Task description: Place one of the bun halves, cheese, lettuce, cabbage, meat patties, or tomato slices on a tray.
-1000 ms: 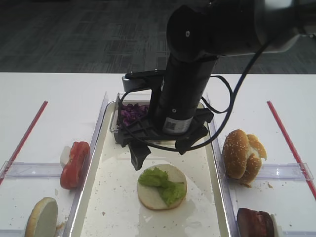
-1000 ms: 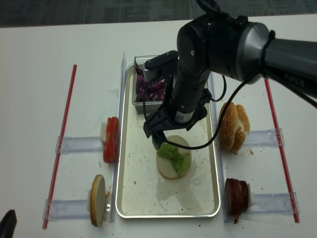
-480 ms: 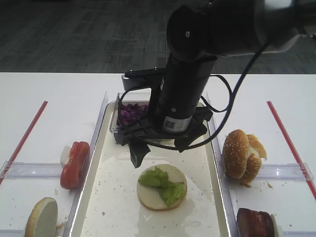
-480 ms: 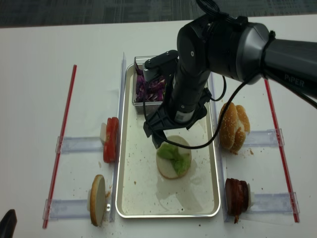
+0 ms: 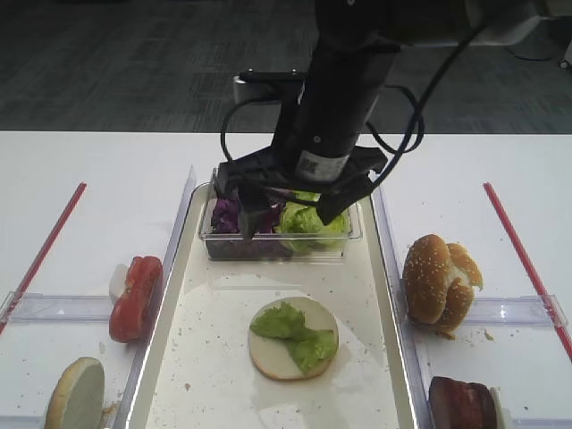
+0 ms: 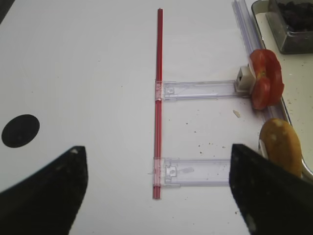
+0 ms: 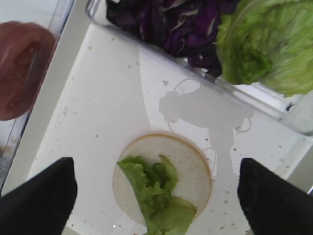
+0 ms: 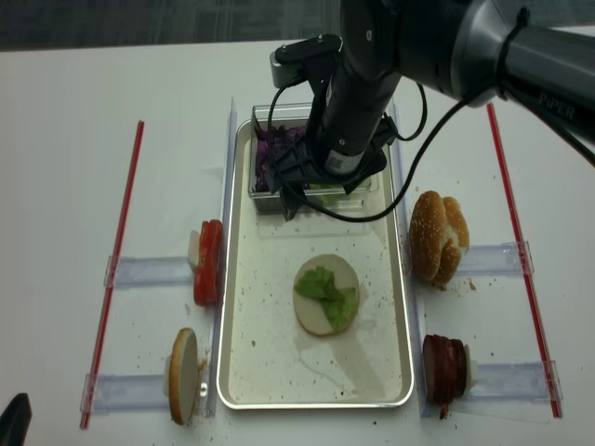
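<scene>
Tray floor, lower half of the frame: the tray [image 8: 240, 372] shows bare cream floor around one bun half [image 8: 325, 295] topped with lettuce [image 8: 326, 286]; room to pass on every side of it.
Tray, upper end: blocked by the clear tub [image 5: 268, 243] holding cabbage [image 5: 225, 215] and green leaves, with the right gripper [image 5: 290, 201] hanging wide open over it.
Left margin: tomato slices [image 8: 207, 261] and an upright bun [image 8: 181, 375] stand just beside the rim.
Right margin: a seeded bun [image 8: 437, 236] and meat patties [image 8: 443, 366] flank the rim.
Far left of the table: open white surface beyond the red strip [image 6: 157, 98].
</scene>
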Motion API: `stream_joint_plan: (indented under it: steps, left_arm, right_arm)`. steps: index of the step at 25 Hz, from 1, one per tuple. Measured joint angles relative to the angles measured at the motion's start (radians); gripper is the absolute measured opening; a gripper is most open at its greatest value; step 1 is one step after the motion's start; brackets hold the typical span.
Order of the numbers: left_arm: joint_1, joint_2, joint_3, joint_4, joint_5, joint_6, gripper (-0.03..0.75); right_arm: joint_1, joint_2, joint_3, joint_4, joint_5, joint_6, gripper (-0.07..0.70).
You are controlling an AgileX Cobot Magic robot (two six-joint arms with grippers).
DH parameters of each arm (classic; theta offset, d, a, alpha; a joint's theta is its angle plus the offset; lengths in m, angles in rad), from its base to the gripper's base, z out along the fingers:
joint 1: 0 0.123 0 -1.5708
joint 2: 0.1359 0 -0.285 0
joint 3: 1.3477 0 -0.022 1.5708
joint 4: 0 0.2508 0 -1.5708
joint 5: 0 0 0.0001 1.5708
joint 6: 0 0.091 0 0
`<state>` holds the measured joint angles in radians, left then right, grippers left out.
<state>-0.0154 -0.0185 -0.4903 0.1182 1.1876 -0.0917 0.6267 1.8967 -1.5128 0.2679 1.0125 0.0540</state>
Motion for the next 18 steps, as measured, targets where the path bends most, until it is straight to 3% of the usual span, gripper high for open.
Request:
stream_joint_plan:
  steps: [11,18]
  left_arm:
    - [0.000,0.000,0.000,0.000,0.000,0.000,0.545]
    - [0.000,0.000,0.000,0.000,0.000,0.000,0.545]
  right_arm:
    - [-0.043,0.057,-0.116,-0.036,0.054,0.002,0.678]
    - [-0.198,0.059,-0.116,-0.045,0.104,0.004,0.678]
